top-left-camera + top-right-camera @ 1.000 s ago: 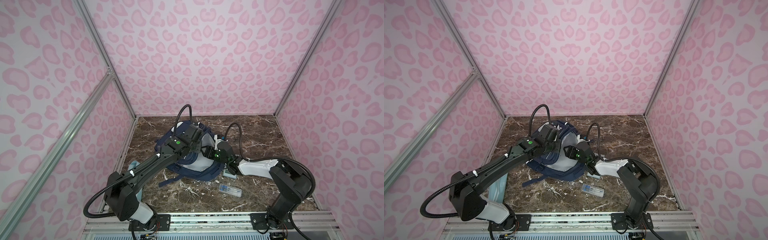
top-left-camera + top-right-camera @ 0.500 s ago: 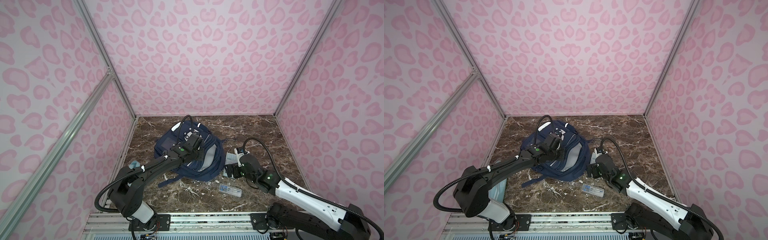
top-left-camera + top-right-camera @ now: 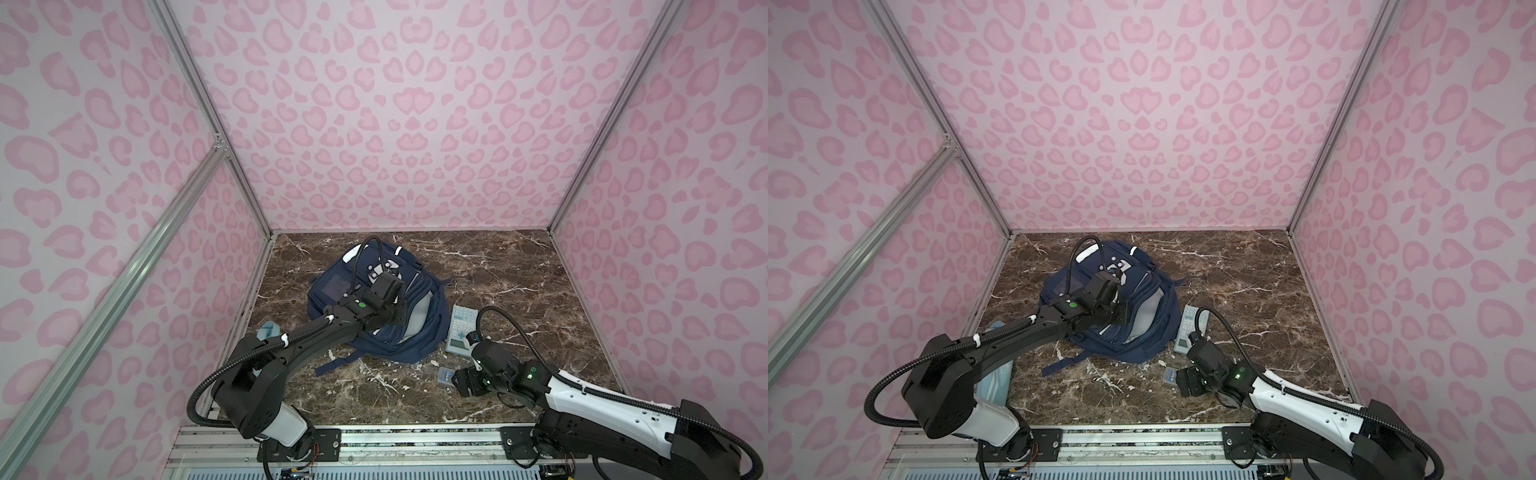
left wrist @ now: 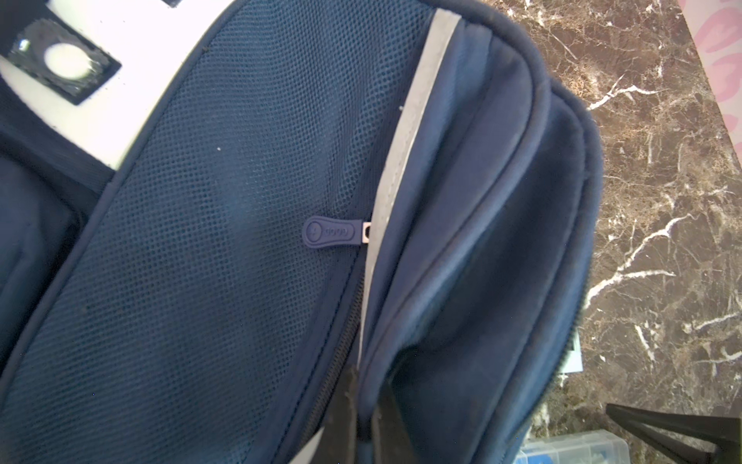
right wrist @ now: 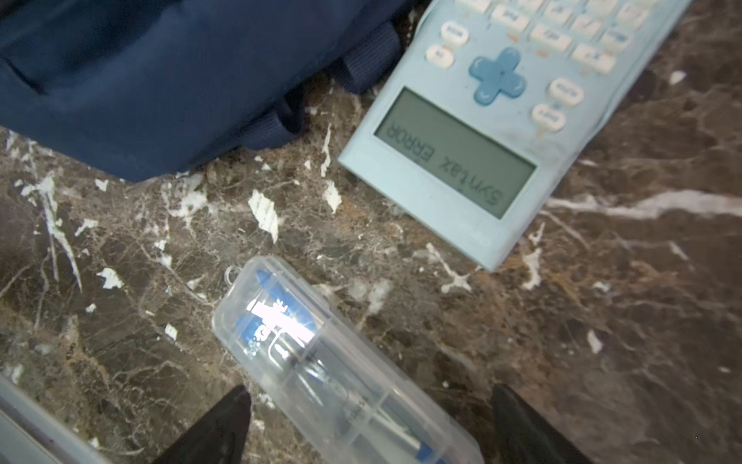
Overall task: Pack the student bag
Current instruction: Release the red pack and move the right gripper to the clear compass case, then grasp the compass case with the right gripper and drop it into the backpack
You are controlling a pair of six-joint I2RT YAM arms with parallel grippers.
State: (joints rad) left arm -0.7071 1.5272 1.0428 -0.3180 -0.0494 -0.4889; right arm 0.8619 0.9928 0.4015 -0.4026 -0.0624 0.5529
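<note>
Slippage is the first risk. The left gripper [image 4: 363, 405] is clamped on a thin fold of the student bag [image 3: 332, 286], which lies slumped mid-way across the marble table [image 3: 519, 270]. A weak pinch could let the opening sag shut. Just right of the bag lies a pale blue calculator [image 5: 482, 120]. Right again, nearer the front, the right gripper [image 5: 371, 401] hangs wide open astride a clear plastic case [image 5: 313, 353]. Squeezed off-centre, its slick, rounded shell could squirt free.
</note>
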